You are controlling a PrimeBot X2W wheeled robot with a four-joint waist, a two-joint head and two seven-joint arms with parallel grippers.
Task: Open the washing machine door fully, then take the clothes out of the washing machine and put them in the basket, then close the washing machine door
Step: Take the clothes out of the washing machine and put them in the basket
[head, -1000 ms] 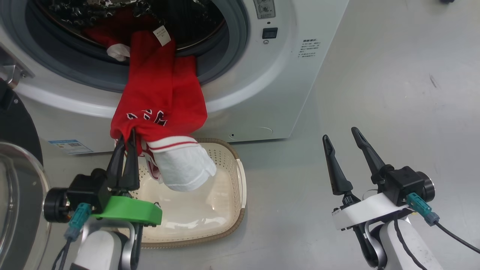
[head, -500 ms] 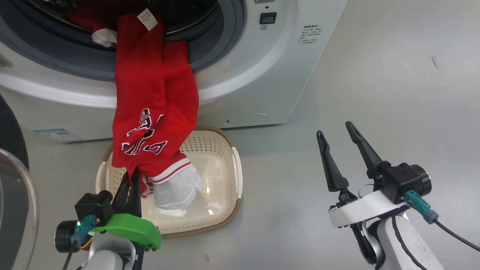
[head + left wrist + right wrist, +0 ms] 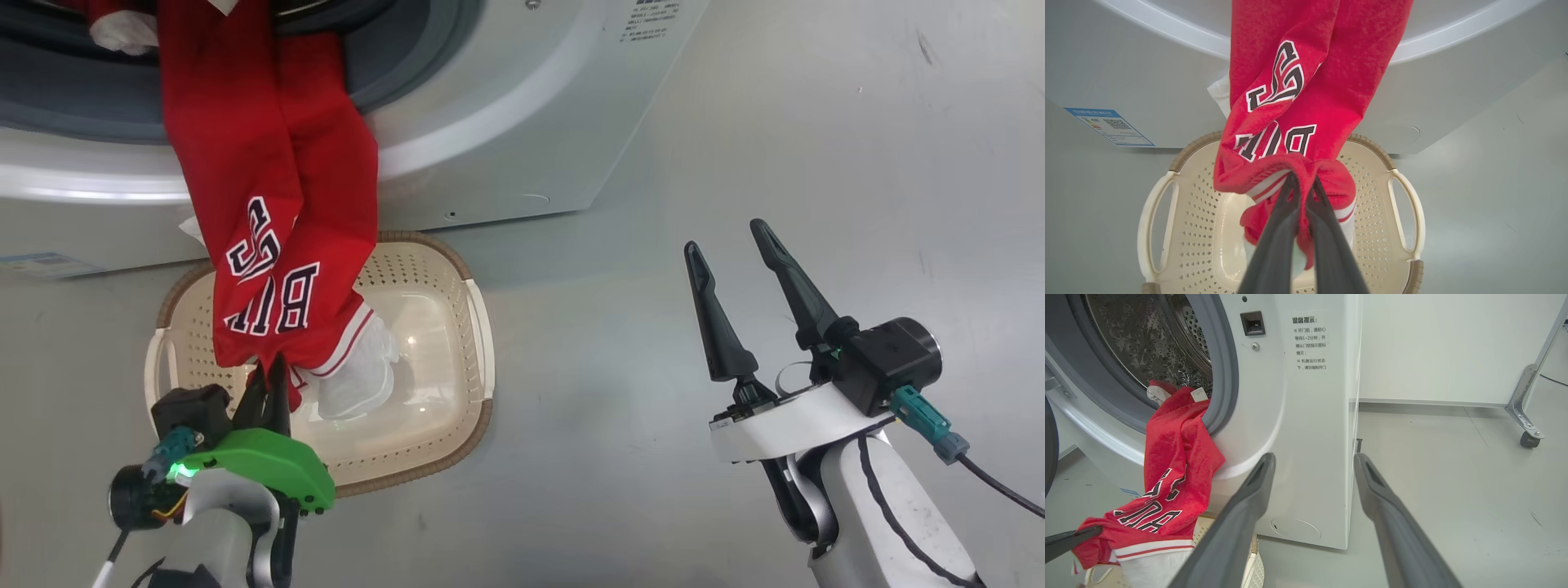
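Two grippers: left gripper (image 3: 269, 371) clamped tight on the hem of the bright red lettered garment with white trim (image 3: 269, 188); right gripper (image 3: 724, 237) spread wide, empty, above the grey floor (image 3: 816, 122).
One basket: small cream perforated plastic basket (image 3: 482, 327) under the hanging garment, white end down inside it.
Garment's top: draped over the big white washing machine (image 3: 490, 106) opening.
Added by right wrist view: perforated steel drum (image 3: 1147, 335), more red and white cloth at its mouth.
Added by left wrist view: one blue sticker (image 3: 1108, 124), two loop handles (image 3: 1141, 234).

Left hand (image 3: 1303, 181) pinching clothes (image 3: 1306, 94)
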